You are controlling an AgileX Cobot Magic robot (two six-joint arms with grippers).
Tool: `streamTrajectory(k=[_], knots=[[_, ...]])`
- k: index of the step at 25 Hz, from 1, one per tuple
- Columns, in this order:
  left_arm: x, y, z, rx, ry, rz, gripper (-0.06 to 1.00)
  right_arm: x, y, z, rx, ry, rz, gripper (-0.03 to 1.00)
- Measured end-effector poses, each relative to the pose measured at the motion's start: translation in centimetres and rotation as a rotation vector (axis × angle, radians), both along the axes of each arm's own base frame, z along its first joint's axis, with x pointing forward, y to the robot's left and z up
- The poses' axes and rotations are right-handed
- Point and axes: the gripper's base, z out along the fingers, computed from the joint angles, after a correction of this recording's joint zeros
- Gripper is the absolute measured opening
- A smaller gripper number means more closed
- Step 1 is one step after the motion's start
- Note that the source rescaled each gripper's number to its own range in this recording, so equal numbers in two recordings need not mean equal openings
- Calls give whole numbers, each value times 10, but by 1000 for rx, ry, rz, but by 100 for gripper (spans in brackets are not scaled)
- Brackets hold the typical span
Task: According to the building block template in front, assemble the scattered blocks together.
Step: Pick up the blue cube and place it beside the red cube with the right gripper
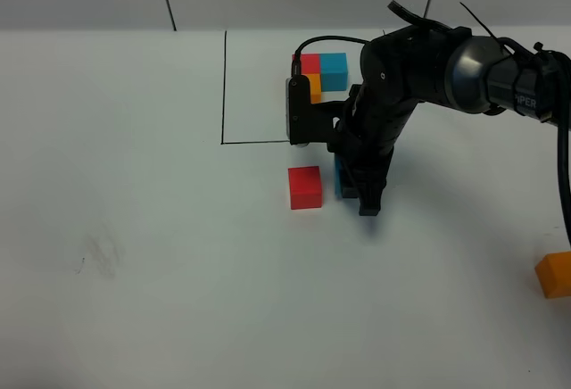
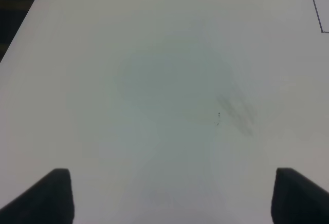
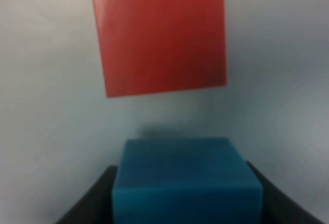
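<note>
The building block template point(image 1: 319, 72), a red, blue and orange cluster, sits at the back inside the drawn black frame point(image 1: 224, 95). The red cube point(image 1: 305, 186) lies just in front of the frame. My right gripper point(image 1: 358, 194) reaches in from the right and is shut on the light blue cube point(image 1: 341, 177), low at the table, just right of the red cube with a small gap. In the right wrist view the blue cube point(image 3: 185, 180) sits between the fingers point(image 3: 90, 203) and the red cube point(image 3: 162, 34) lies beyond. The orange cube point(image 1: 554, 275) lies at the far right edge. My left gripper point(image 2: 172, 198) is open over bare table.
A faint grey smudge point(image 1: 96, 260) marks the white table at the left; it also shows in the left wrist view point(image 2: 236, 112). A corner of the black frame line point(image 2: 316, 8) shows there too. The right arm's body point(image 1: 419, 68) hangs over part of the frame.
</note>
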Motion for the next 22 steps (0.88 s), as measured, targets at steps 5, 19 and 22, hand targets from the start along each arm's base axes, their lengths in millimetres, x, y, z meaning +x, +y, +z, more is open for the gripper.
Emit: streamTrajectory(k=[5, 19, 22], knots=[[0, 0, 0, 0, 0, 0, 77, 0, 2, 0, 6, -9, 10, 26], [0, 0, 0, -4, -1, -3, 77, 4, 11, -12, 20, -21, 58, 26], [0, 0, 0, 0, 0, 0, 77, 4, 12, -12, 24, -24, 68, 26]])
